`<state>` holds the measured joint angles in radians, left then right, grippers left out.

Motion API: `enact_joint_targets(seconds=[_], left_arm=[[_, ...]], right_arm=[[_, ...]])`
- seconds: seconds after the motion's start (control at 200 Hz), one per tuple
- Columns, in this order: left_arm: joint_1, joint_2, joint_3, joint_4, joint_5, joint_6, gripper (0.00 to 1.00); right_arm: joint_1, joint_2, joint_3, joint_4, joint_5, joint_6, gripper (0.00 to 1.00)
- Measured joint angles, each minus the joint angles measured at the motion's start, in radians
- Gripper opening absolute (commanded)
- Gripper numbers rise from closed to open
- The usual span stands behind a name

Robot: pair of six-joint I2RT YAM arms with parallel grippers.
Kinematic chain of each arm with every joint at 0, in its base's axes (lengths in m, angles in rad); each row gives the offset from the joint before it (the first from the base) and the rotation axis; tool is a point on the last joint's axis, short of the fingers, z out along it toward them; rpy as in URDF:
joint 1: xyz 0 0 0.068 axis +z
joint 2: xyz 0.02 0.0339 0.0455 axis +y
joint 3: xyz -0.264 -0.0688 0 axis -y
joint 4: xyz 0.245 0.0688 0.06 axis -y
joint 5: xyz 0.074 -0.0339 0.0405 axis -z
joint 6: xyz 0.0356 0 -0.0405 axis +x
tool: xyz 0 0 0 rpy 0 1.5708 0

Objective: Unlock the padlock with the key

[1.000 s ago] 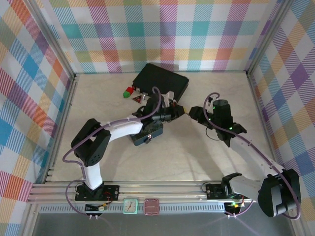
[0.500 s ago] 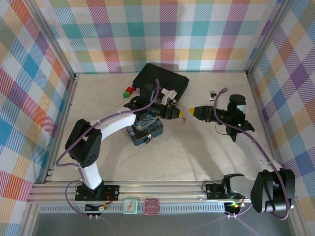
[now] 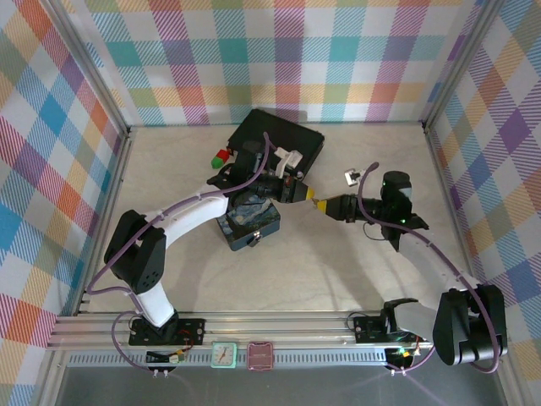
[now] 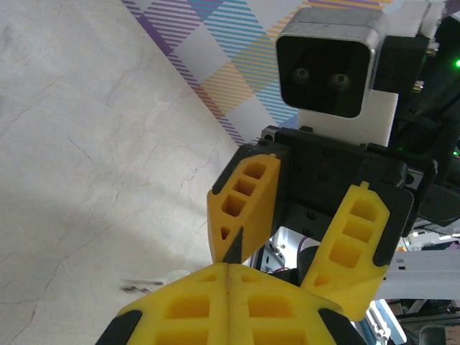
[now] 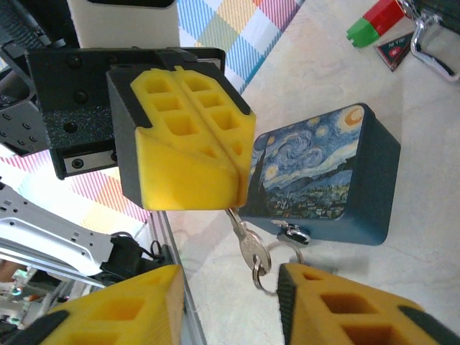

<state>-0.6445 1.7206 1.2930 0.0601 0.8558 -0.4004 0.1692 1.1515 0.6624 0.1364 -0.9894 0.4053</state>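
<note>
Left gripper (image 5: 233, 180), fingers pressed together, pinches the key (image 5: 246, 244), dangling just ahead of the right gripper's (image 5: 230, 277) spread fingers, padlock (image 5: 293, 233) just beyond

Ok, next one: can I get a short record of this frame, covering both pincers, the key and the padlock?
left pincer: shut on the key, which hangs below its tips with a ring on its bow
right pincer: open, facing the left pincer's tips
padlock: at the front of the blue starry tin
key in padlock: no, held apart from it
shackle state: too small to tell
</note>
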Motion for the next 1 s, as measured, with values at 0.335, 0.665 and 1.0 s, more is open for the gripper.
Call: enact_joint_targets(seconds=[0.335,0.665,1.0], left_arm=[[0.000,-0.030,-0.030,0.063,-0.005,-0.039,0.00],[0.002,-0.031,-0.043,0.106,0.002,-0.064,0.00],[0.004,-0.034,-0.045,0.119,0.015,-0.071,0.00]], right_arm=[[0.032,0.081,0.021,0.006,-0.016,0.004,0.20],[0.035,0.043,0.035,0.008,0.006,0.005,0.21],[0.035,0.037,0.035,0.018,0.019,0.006,0.00]])
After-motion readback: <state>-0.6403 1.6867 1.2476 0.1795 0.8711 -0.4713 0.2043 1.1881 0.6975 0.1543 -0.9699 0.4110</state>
